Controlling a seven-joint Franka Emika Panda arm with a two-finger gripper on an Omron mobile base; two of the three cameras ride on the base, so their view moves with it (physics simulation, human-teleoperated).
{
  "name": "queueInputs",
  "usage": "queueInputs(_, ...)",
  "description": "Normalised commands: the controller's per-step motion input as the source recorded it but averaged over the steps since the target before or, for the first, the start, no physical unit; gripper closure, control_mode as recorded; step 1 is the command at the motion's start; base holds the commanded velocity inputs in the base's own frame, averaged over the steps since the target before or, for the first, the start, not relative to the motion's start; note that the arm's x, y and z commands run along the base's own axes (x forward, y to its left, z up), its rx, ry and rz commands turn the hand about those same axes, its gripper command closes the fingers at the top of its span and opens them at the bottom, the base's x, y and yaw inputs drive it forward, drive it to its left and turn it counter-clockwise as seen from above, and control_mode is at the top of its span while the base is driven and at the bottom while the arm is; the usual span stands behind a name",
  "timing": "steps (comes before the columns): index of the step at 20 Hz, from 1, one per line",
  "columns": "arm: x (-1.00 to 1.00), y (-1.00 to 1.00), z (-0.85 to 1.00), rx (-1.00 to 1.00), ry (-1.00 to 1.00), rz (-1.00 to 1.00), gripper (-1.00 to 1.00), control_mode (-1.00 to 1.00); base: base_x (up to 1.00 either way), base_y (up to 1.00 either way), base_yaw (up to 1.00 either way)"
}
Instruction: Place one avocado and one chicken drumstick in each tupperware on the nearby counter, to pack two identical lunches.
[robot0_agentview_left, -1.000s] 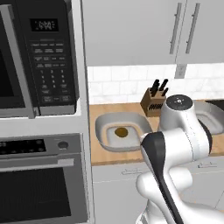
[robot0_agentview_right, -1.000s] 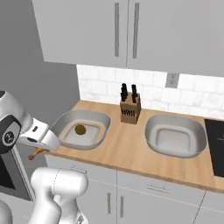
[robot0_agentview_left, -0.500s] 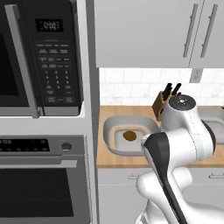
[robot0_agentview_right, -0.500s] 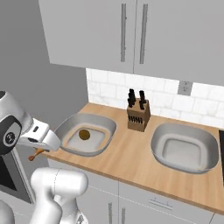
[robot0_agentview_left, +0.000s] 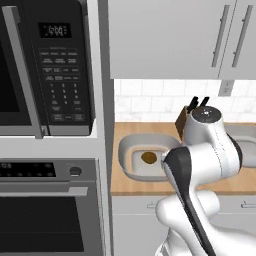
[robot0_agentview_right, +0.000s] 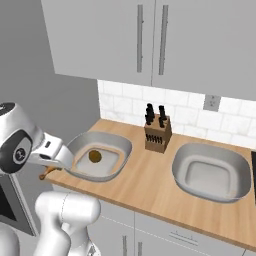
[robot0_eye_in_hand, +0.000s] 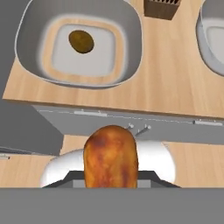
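My gripper (robot0_eye_in_hand: 110, 177) is shut on the chicken drumstick (robot0_eye_in_hand: 110, 159), an orange-brown piece that hangs in front of the counter edge above the cabinet fronts. In the right base view the gripper (robot0_agentview_right: 51, 167) sits just off the counter's left front corner, the drumstick (robot0_agentview_right: 46, 174) poking out below it. The left tupperware (robot0_eye_in_hand: 131, 30) holds one avocado (robot0_eye_in_hand: 81, 41), also seen as the avocado (robot0_agentview_right: 95, 156) (robot0_agentview_left: 148, 157). The right tupperware (robot0_agentview_right: 182, 172) is empty. Both stand on the tan counter (robot0_agentview_right: 150, 177).
A knife block (robot0_agentview_right: 158, 132) stands between the two containers against the tiled wall. A microwave (robot0_agentview_left: 50, 70) and built-in oven (robot0_agentview_left: 45, 210) fill a tall unit left of the counter. Wall cabinets (robot0_agentview_right: 150, 40) hang above.
The whole picture has shifted: the base has driven and the counter and containers now sit further right and closer. The drumstick stays in my grip.
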Motion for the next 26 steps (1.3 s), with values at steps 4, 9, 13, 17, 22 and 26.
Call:
queueInputs(4, 0.81, -0.33, -0.31, 0.12, 0.0, 0.11, 1.0, -1.0, 0.0, 0.0, 0.0)
queueInputs(9, 1.0, -0.04, -0.32, 0.28, 0.08, 0.0, 1.0, -1.0, 0.0, 0.0, 0.0)
queueInputs(13, 1.0, 0.0, -0.41, 0.14, 0.04, 0.0, 1.0, -1.0, 0.0, 0.0, 0.0)
queueInputs(17, 1.0, -0.15, -0.61, -0.02, 0.0, -0.06, 1.0, -1.0, 0.0, 0.0, 0.0)
queueInputs(22, 1.0, -0.18, -0.45, -0.15, 0.02, -0.07, 1.0, -1.0, 0.0, 0.0, 0.0)
queueInputs(26, 1.0, -0.26, -0.44, -0.11, 0.08, -0.05, 1.0, -1.0, 0.0, 0.0, 0.0)
